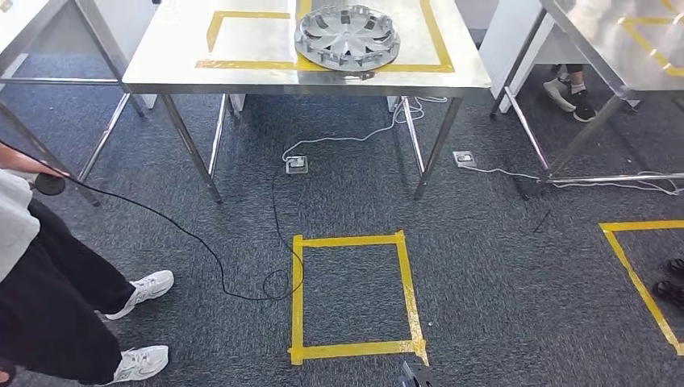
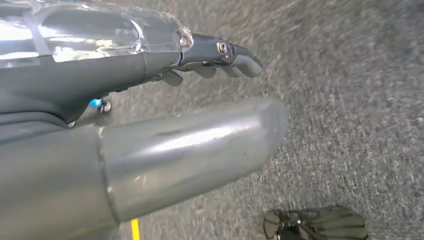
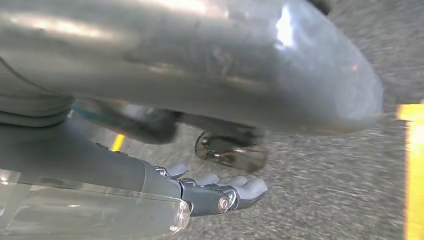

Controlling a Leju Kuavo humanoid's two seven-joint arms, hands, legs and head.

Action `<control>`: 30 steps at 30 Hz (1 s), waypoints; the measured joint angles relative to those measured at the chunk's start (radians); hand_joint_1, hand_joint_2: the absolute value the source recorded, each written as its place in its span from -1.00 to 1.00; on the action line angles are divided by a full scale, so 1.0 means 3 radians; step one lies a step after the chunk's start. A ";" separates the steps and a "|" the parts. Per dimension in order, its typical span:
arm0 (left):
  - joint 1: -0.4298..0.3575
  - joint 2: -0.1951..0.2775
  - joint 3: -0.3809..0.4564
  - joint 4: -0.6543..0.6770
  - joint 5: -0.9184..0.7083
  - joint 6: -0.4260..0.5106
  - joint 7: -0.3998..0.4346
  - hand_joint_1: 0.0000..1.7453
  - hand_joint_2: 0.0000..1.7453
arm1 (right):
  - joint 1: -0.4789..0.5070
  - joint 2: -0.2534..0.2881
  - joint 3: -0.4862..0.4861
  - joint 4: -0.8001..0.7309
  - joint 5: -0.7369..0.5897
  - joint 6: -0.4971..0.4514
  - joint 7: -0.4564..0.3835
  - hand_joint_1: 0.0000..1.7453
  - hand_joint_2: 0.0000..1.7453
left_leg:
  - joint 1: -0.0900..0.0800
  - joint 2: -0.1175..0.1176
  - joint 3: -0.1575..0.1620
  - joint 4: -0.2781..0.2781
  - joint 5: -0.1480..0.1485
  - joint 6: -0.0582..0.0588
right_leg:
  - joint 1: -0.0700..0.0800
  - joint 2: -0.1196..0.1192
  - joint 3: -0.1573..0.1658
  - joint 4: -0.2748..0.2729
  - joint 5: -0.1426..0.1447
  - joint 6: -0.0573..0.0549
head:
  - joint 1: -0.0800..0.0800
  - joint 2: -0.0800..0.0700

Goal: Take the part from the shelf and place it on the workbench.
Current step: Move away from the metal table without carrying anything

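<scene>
I see the silver hubcap lying flat on the steel surface, overlapping the yellow tape outline w/ nothing touching it. Left robot hand & right robot hand hang over grey carpet, both released, fingers apart, holding nothing. Person stands at left.

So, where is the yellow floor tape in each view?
Head view: yellow floor tape forms a square before the workbench.
Left wrist view: a short strip beyond the left hand.
Right wrist view: a blurred band beyond the right hand.
Shared landmark: the grey carpet under all the tape.
</scene>
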 joint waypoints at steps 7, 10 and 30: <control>0.0005 0.0005 -0.0001 0.0002 -0.0001 -0.0007 0.0012 -1.00 -1.00 | 0.0048 0.0004 -0.0003 0.0020 -0.0030 0.0006 0.0020 -1.00 -1.00 | 0.0019 -0.0263 -0.0147 0.0558 -0.0496 -0.0105 | 0.0015 0.0200 -0.0121 -0.0172 0.0184 -0.0115 | -0.0120 0.0000; 0.0009 0.0011 -0.0001 0.0002 -0.0001 -0.0010 0.0014 -1.00 -1.00 | 0.0063 0.0010 -0.0003 0.0025 -0.0031 0.0014 0.0031 -1.00 -1.00 | 0.0006 -0.0242 -0.0112 0.0826 -0.0515 -0.0091 | 0.0034 0.0295 -0.0243 -0.0112 0.0241 -0.0112 | -0.0176 0.0000; 0.0015 0.0020 0.0003 -0.0001 0.0003 -0.0052 0.0000 -1.00 -1.00 | 0.0064 0.0005 0.0004 0.0042 -0.0064 -0.0001 0.0097 -1.00 -1.00 | 0.0056 0.0099 0.0458 -0.0073 -0.0349 -0.0055 | -0.0078 0.0025 -0.0404 0.0077 0.0250 0.0131 | -0.0032 0.0000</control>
